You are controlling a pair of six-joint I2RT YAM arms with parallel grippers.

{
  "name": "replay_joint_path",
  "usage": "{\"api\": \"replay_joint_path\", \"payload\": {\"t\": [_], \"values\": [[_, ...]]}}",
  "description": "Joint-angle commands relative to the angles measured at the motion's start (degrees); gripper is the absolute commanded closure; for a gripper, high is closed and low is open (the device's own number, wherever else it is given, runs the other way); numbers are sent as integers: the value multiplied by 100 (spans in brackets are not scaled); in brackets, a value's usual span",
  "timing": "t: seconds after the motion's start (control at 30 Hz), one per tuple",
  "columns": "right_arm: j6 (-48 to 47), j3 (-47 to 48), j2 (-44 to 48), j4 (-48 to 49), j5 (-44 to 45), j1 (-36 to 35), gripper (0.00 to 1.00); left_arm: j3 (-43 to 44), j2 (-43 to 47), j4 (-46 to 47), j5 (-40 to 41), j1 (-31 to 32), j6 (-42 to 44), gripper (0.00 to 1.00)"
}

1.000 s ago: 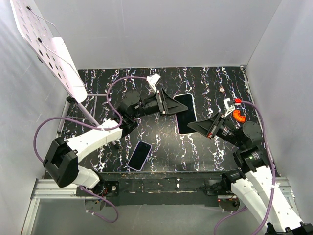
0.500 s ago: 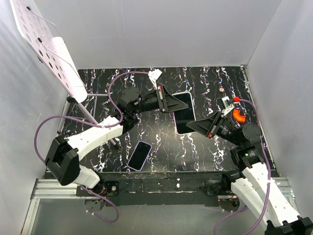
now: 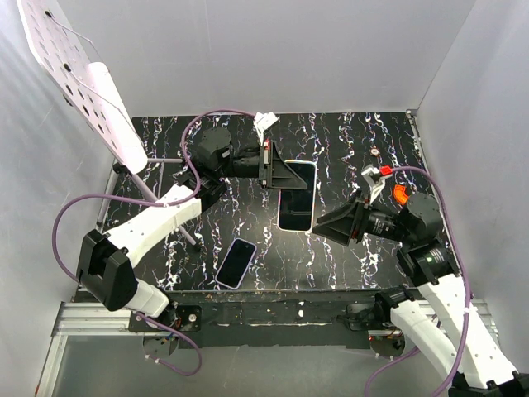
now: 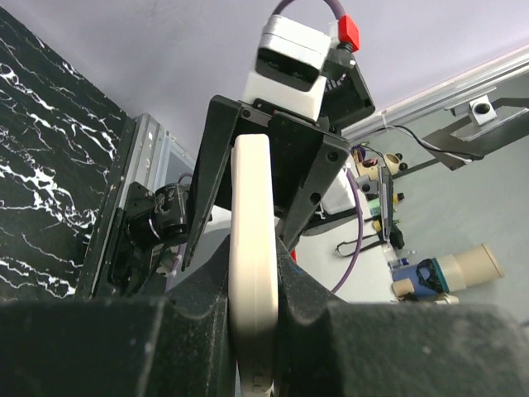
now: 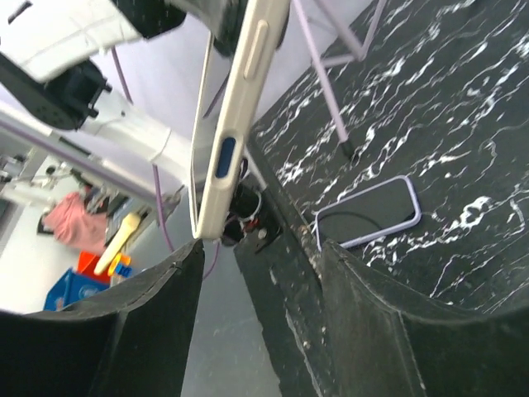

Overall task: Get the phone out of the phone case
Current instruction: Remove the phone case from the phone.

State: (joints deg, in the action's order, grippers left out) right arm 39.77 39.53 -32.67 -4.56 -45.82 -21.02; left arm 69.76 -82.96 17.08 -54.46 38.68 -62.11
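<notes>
White walls point(image 3: 273, 58) box a black, white-veined table point(image 3: 347, 141) — above it the left gripper point(image 3: 269, 165) pinches the cream-cased phone point(image 3: 296, 197) by its far end; the right gripper point(image 3: 325, 225) stands spread near its lower end. A lilac-edged phone point(image 3: 236, 262) lies on the table.

Phone point(image 3: 296, 198): large, dark glossy screen, seated fully inside case. Case point(image 4: 252, 273): cream, slim, with rounded corners. Thin pale rim frames screen. One long edge carries long cream side button and dark-blue oval spot. Phone not yet out of case. Pair held in air over middle of table point(image 3: 347, 141), screen facing up, long axis running near to far. Left gripper point(image 3: 279, 172) clamps far end of case, one finger on each face. Near end free in air.
</notes>
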Motion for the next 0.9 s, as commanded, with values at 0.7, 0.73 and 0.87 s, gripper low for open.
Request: {"api": "replay_joint_path", "payload": {"t": [0.7,0.73,0.87], "values": [[1042,-24,-1101,2724,-1324,-675,57,284,-10,410,-531,-194,-390,100],[1007,2,-1119,2715,-1307,-728,60,258,-19,419,-548,-194,-399,100],[901,2,-1198,2706,-1271,-904,68,179,-45,471,-592,-194,-451,100]]}}
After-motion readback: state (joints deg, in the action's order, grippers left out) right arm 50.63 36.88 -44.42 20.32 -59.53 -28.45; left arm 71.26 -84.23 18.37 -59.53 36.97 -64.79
